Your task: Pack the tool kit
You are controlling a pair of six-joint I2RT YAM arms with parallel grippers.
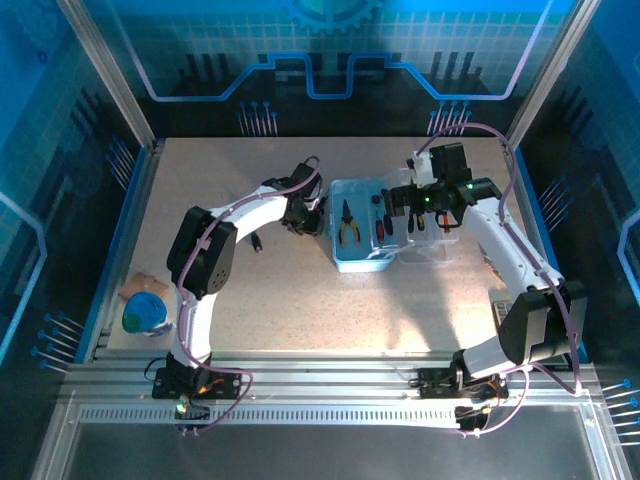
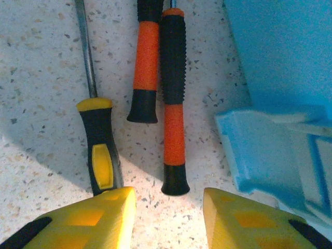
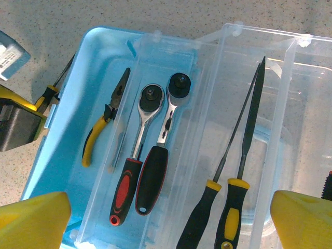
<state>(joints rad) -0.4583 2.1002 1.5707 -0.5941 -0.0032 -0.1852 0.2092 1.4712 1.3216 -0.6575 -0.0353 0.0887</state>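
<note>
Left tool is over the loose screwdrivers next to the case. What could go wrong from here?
1. The two orange-and-black screwdrivers seem to touch, just ahead of the left tool, and the yellow-and-black screwdriver lies against one finger. A grasp may catch two or knock one away.
2. The case has a corner close to the other finger. It may get bumped.
3. The right tool hovers open over the case, so the arms may clash at drop-off.

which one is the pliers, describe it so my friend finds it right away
Find the light-blue case near the middle of the table. Inside it, the pliers lie on the blue floor next to two ratchet wrenches. They alone have two curved yellow handles and a tapered pointed nose.
</note>
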